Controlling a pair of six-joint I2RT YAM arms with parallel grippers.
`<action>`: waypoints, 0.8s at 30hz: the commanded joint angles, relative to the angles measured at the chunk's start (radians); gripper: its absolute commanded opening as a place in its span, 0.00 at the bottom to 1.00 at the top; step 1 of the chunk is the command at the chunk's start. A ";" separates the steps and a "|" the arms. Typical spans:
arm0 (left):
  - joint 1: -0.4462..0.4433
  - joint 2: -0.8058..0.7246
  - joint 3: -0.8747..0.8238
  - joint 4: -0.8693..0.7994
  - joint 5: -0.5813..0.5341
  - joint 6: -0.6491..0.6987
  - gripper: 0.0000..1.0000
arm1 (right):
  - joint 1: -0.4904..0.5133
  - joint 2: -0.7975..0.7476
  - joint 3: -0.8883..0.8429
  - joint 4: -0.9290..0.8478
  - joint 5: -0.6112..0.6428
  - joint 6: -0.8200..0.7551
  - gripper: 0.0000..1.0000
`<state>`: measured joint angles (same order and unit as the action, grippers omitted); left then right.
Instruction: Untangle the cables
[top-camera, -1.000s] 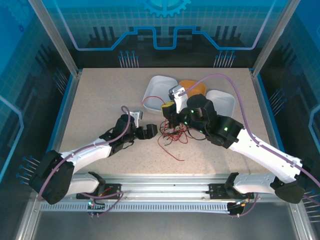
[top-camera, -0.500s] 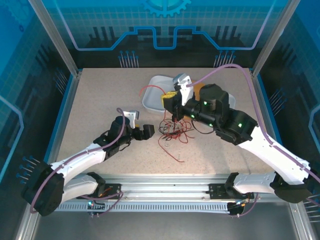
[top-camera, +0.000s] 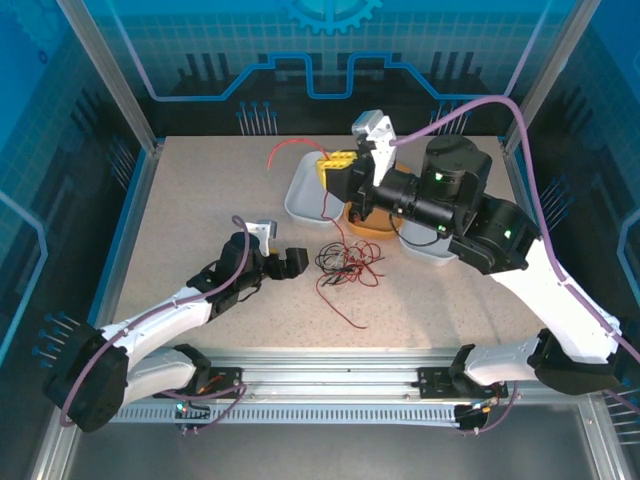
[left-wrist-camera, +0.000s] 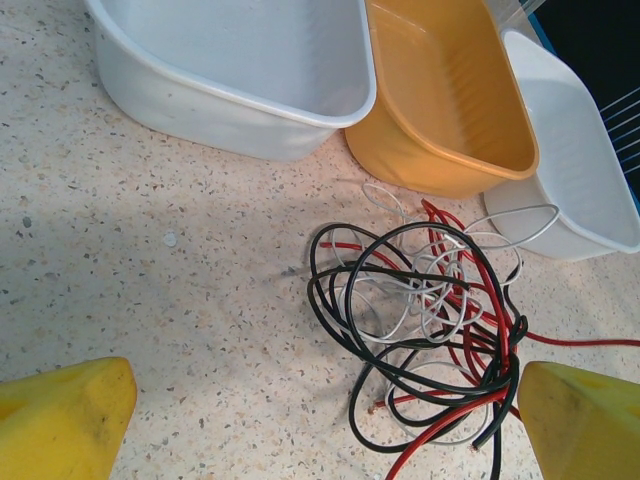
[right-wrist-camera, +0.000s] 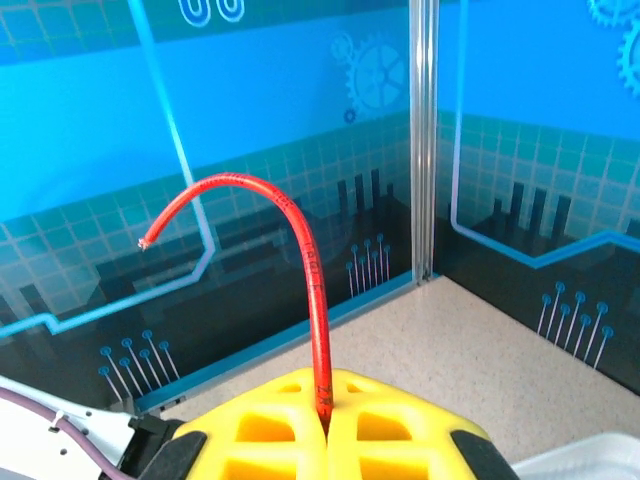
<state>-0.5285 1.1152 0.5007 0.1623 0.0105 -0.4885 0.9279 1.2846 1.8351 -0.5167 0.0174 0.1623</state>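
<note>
The cables (left-wrist-camera: 420, 330) lie in a loose heap of thin black, white and red loops on the speckled worktop (left-wrist-camera: 150, 260), just in front of the orange bin (left-wrist-camera: 450, 90) and near the white bin (left-wrist-camera: 230, 60) (one red strand trails off sideways along the worktop). The left fingers (top-camera: 297, 262) are spread wide and hold nothing; they sit low beside the heap, with their yellow tips flanking it in the wrist view. The right fingers (right-wrist-camera: 325, 420) hang high over the white bin, pinched together on one red cable (right-wrist-camera: 305, 250), whose free end arcs up and over beyond them.
</note>
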 joint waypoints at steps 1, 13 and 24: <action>-0.010 0.003 -0.005 0.006 -0.022 -0.010 0.99 | -0.018 0.010 0.076 -0.038 0.005 -0.050 0.00; -0.010 -0.015 -0.015 0.001 -0.030 -0.021 0.99 | -0.108 0.014 0.220 -0.083 0.090 -0.117 0.00; -0.009 -0.032 -0.013 0.002 -0.033 -0.023 0.99 | -0.360 0.058 0.233 -0.072 0.108 -0.076 0.00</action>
<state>-0.5285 1.1038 0.5007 0.1623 -0.0051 -0.4984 0.6197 1.3235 2.0377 -0.5941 0.1032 0.0750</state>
